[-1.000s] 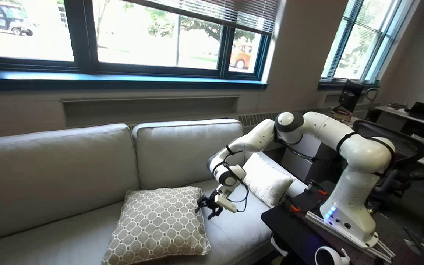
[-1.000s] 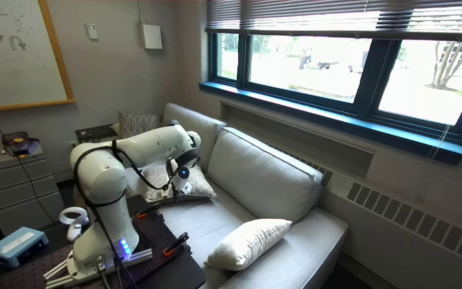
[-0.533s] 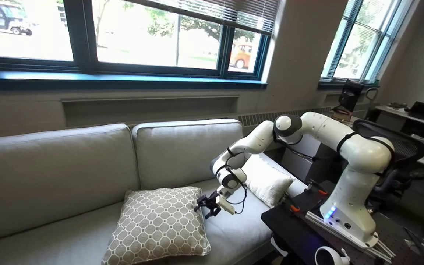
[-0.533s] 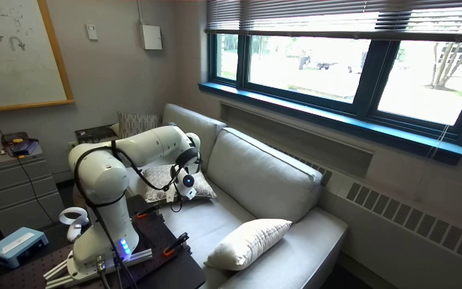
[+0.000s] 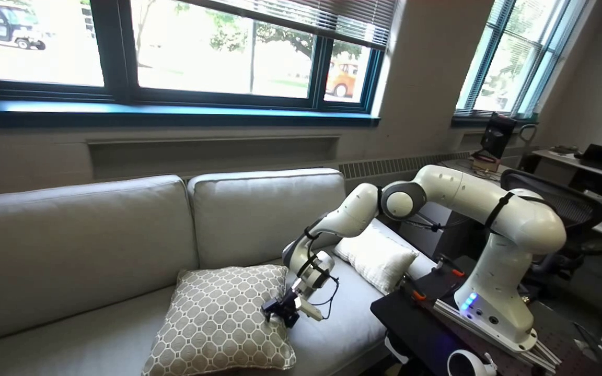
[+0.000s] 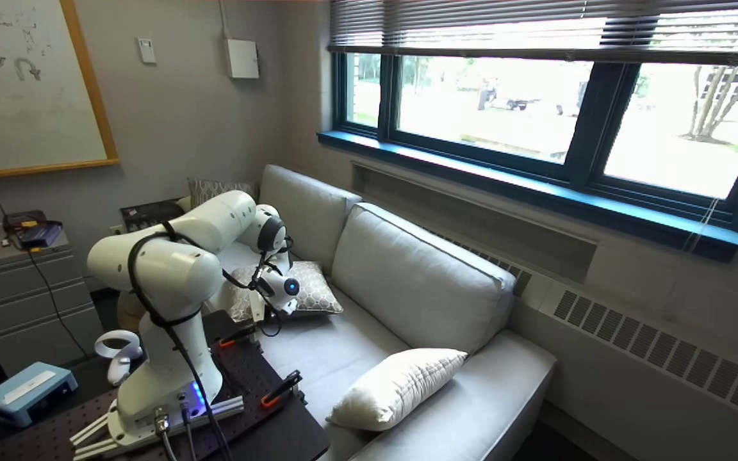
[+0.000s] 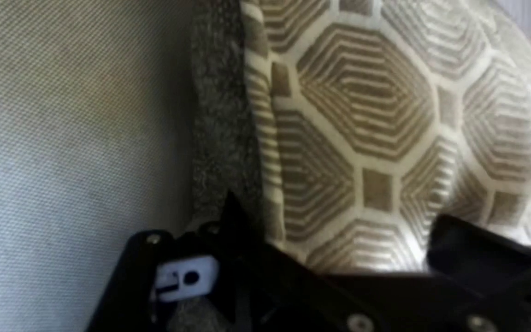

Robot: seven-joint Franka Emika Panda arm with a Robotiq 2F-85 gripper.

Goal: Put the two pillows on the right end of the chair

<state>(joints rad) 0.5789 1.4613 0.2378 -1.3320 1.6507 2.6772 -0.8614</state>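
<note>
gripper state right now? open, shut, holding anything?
Gripper: open, jaws apart at the edge of the tan lattice pillow, not closed on it; nothing held.

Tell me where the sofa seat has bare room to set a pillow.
The seat is bare between the tan lattice pillow and the white pillow; in an exterior view another bare stretch lies left of the lattice pillow. Crowded: the lattice pillow's edge facing the white one, where the end effector is.
</note>
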